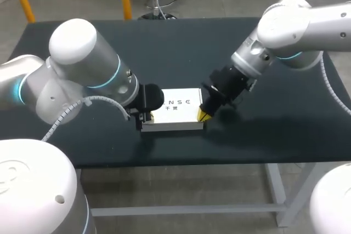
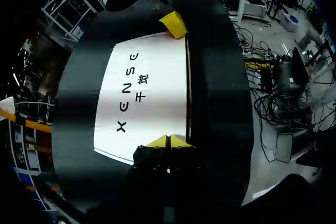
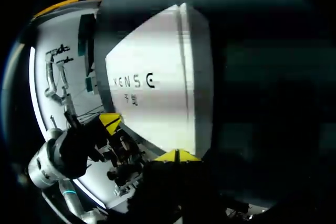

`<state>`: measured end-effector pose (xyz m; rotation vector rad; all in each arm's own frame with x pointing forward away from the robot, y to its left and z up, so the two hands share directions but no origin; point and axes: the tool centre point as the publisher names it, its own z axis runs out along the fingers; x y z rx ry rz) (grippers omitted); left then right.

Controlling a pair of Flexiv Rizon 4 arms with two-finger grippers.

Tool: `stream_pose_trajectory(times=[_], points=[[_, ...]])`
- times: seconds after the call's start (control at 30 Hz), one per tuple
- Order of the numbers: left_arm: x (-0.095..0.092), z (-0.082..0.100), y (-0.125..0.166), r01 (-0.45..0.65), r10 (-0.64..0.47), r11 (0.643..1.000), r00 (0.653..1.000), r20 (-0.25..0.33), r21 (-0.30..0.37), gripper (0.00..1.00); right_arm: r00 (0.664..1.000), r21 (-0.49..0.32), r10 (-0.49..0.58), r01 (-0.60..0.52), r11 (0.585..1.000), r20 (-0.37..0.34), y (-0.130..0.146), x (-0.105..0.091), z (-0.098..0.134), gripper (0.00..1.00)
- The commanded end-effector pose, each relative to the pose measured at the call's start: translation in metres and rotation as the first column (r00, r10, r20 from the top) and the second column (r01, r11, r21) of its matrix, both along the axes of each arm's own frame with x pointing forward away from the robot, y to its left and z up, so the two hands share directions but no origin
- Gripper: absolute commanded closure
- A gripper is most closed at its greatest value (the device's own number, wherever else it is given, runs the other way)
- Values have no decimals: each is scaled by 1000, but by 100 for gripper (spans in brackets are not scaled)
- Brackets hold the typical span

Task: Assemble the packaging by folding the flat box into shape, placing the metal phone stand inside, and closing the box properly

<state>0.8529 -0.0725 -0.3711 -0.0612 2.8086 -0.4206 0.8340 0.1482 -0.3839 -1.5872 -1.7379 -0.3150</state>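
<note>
Two closed grippers bracket the white box [image 1: 176,104], and the main hazard, as I judge it, lies in that pinch. The left gripper [image 2: 168,141] has its yellow tips pressed together with nothing between them and appears to rest against one short end of the box. The right gripper [image 3: 178,156] stands the same way, tips together and empty, at the opposite short end near a corner. If one arm pushes harder than the other, the light carton may skid across the black table [image 1: 274,130] or swing round the weaker contact. If both push too hard, the thin card walls could buckle or an end flap cave inward. A tip that slips off the edge might ride over the lid and dent it. The box lies flat near the middle of the table, somewhat toward its front edge. It is folded into a low rectangular shape, printed face up, with the lid looking shut and a crisp fold line along one long side. The metal phone stand is nowhere in sight, so I cannot tell whether it is inside.
</note>
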Motion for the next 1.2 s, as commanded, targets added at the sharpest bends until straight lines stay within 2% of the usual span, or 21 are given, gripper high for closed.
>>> stream_pose_trajectory(times=[0.03,0.07,0.1,0.13,0.17,0.2,0.23,0.3,0.4,0.43,0.47,0.5,0.63,0.77,0.83,1.2], points=[[-13,16,-2,-9,8,1000,999,52,16,100,1000,29,8,-9,1000,29,-8,0,8,100],[-17,23,-4,-9,7,1000,998,70,21,100,999,42,11,-13,999,52,-10,-3,16,100],[-20,29,-6,-11,9,1000,997,80,24,92,997,49,10,-14,999,71,-12,-5,22,100],[-22,32,-7,-12,9,1000,996,86,26,74,996,55,9,-14,998,83,-13,-7,26,100],[-25,38,-10,-15,12,999,996,94,32,51,994,68,4,-11,998,108,-17,-8,34,100],[-27,43,-12,-19,16,999,995,95,33,23,992,79,0,-10,997,130,-21,-9,41,100],[-29,47,-14,-22,18,999,995,96,34,0,988,87,-6,-8,996,153,-24,-11,47,100],[-35,53,-18,-49,45,998,995,92,44,0,977,102,-16,-6,995,212,-31,-16,58,100],[-42,60,-22,-95,92,994,994,61,49,0,953,116,-31,-5,993,302,-42,-22,72,69],[-46,64,-25,-125,124,991,992,35,47,0,938,124,-41,-2,992,344,-49,-23,78,51],[-49,66,-26,-148,147,988,989,18,49,0,926,132,-40,-10,991,376,-54,-25,82,20],[-53,67,-27,-176,176,983,984,-2,50,0,913,139,-39,-19,990,405,-60,-26,85,0],[-72,71,-34,-233,237,970,970,-54,73,0,837,146,-1,-94,985,548,-83,-31,95,0],[-89,72,-38,-295,302,953,944,-132,71,0,725,108,57,-180,978,686,-107,-34,102,0],[-98,71,-41,-356,373,924,920,-122,141,0,666,47,131,-243,969,735,-120,-33,105,0],[-98,71,-41,-356,373,924,920,-122,141,0,666,47,131,-243,969,735,-120,-33,105,0]])
